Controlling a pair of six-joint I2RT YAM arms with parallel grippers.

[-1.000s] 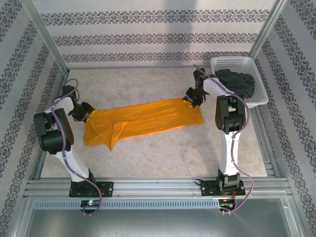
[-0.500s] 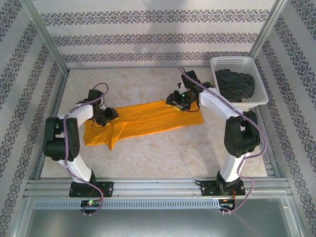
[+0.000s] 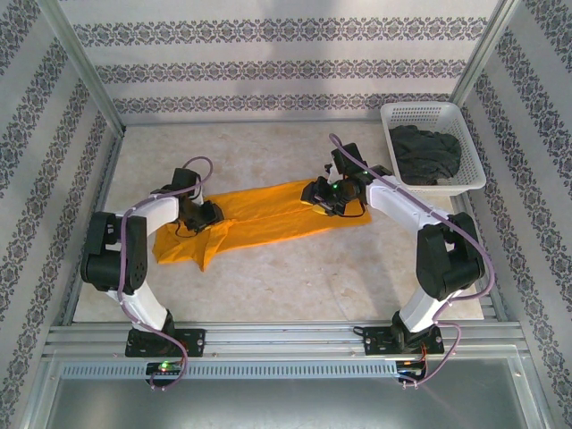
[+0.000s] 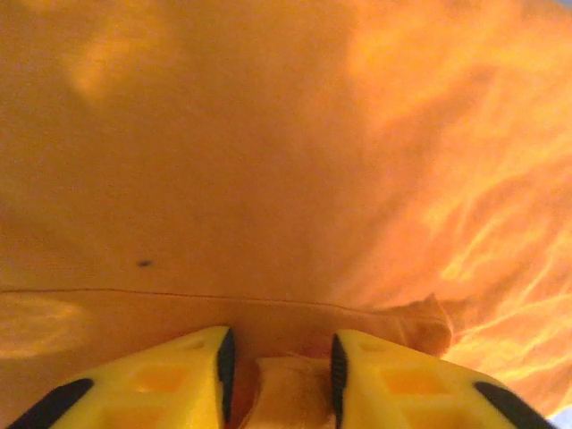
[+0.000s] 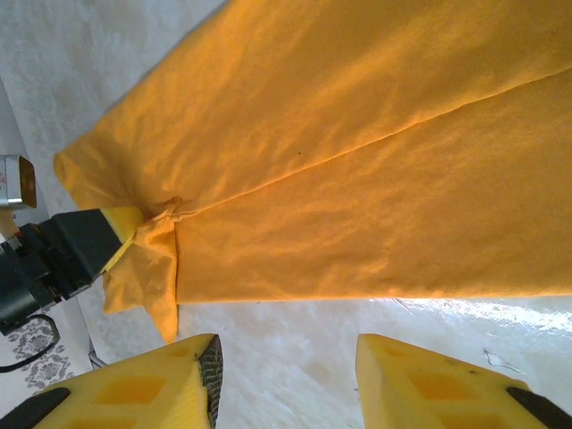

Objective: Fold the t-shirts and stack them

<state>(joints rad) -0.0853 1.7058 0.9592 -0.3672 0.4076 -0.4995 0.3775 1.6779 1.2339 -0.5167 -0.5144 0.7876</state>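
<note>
**Orange shirt spread on table, left gripper closing on it, right gripper free**

- The orange t-shirt point(image 3: 268, 214) lies flat on the table point(image 3: 295, 286) as a long band running left to right across the middle. Its left end sits nearer and its right end farther.
- The left end is rumpled, with a loose flap pointing toward the near edge. The right portion lies smoother, and a straight fold line or seam runs along its length in the right wrist view.
- The left gripper point(image 4: 279, 362) is down on the left part of the orange t-shirt. Its yellow fingers point(image 4: 192, 380) are still partly open, with a bunched tuck of orange fabric between them. The right wrist view shows the cloth gathered into a small pucker at that same point.
- The right gripper point(image 5: 286, 349) is over the far right part of the orange t-shirt in the top view. Its jaws are spread wide and hold nothing. Pale table surface shows between the fingers, and the shirt's edge lies just beyond the tips.
- The dark grey t-shirt point(image 3: 427, 154) is crumpled in a heap inside the white lattice basket point(image 3: 420, 109).
- The basket stands at the far right corner of the table, well apart from the orange t-shirt.
</note>
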